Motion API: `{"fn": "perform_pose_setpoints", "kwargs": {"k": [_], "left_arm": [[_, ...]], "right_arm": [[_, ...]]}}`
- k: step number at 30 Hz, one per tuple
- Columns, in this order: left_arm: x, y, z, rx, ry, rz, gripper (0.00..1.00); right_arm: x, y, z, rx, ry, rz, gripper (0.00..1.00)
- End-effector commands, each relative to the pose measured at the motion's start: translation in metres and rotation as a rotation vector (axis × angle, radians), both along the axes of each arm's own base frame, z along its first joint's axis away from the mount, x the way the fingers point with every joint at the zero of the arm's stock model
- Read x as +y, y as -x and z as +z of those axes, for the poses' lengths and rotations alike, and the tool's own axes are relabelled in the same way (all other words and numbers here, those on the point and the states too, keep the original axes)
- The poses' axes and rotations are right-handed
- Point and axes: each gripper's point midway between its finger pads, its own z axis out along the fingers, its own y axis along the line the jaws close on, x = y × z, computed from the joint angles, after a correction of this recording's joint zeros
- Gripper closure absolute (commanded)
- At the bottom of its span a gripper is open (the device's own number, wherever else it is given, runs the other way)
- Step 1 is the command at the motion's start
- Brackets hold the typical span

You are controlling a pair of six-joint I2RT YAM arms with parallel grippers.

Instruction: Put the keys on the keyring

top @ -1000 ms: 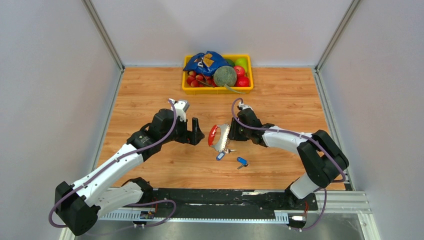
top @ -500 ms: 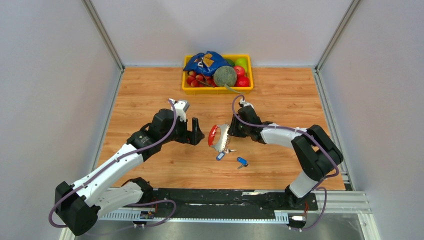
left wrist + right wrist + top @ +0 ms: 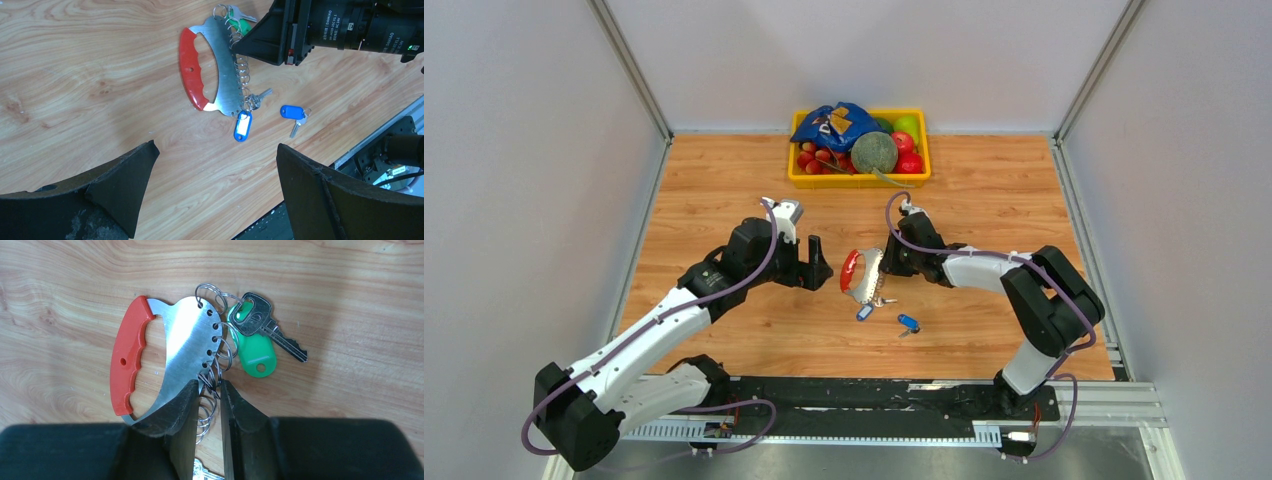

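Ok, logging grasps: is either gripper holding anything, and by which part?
Left gripper: nothing. Right gripper straddles the small wire rings along the steel edge of the keyring; a firm grip cannot be told.

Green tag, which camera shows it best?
The right wrist view. There the green tag lies whole and close, beside a dark key on the keyring. The left wrist view catches only a green sliver near its top edge, beside the right arm. In the top view it is too small to find.
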Motion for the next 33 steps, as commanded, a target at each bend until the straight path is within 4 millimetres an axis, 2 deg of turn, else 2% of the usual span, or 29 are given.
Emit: {"fn": "perform_pose_setpoints", "kwargs": {"k": [1, 12, 19, 23, 26, 29, 33], "left_arm": [[-0.005, -0.003, 0.009, -0.016, 0.028, -0.008, 0.0], [-0.005, -0.002, 0.01, -0.017, 0.038, -0.006, 0.0], [-0.005, 0.0, 0.012, -0.019, 0.043, -0.007, 0.0], [-0.005, 0.0, 0.013, -0.02, 0.047, -0.007, 0.0], [-0.005, 0.001, 0.017, -0.027, 0.055, -0.006, 0.0], [-0.003, 0.002, 0.022, -0.038, 0.063, -0.005, 0.0], [-0.003, 0.004, 0.033, -0.055, 0.079, -0.01, 0.0]], "right_arm": [[0.007, -0.007, 0.009, -0.031, -0.043, 0.008, 0.76], [0.004, -0.001, 0.011, -0.025, -0.049, 0.008, 0.83], [0.002, 0.0, 0.016, -0.034, -0.047, -0.004, 0.91], [0.0, 0.0, 0.022, -0.045, -0.043, -0.003, 1.0], [0.001, 0.0, 0.036, -0.075, -0.052, 0.008, 1.0], [0.006, 0.001, 0.06, -0.136, -0.066, 0.057, 1.0], [0.011, 0.012, 0.085, -0.166, -0.049, 0.164, 1.0]]}}
